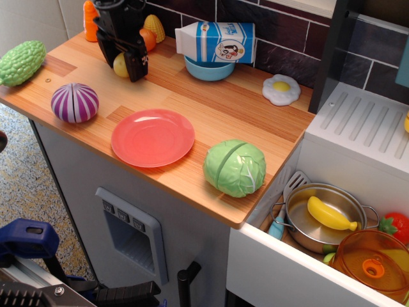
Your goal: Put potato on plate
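The small yellow potato (pixel 120 64) lies at the back left of the wooden counter. My black gripper (pixel 124 68) has come down over it, open, with one finger on each side of the potato, so most of it is hidden. The coral-red plate (pixel 153 137) lies flat and empty near the counter's front edge, in front of and to the right of the gripper.
A purple onion (pixel 75 102) sits left of the plate and a green cabbage (pixel 234 167) to its right. A green gourd (pixel 21 62), a carrot (pixel 91 22), a corn cob (pixel 155 27), a milk carton (pixel 215 41) on a blue bowl (pixel 209 69) and a fried egg (pixel 281 89) ring the back. A sink with a pot (pixel 323 220) is at the right.
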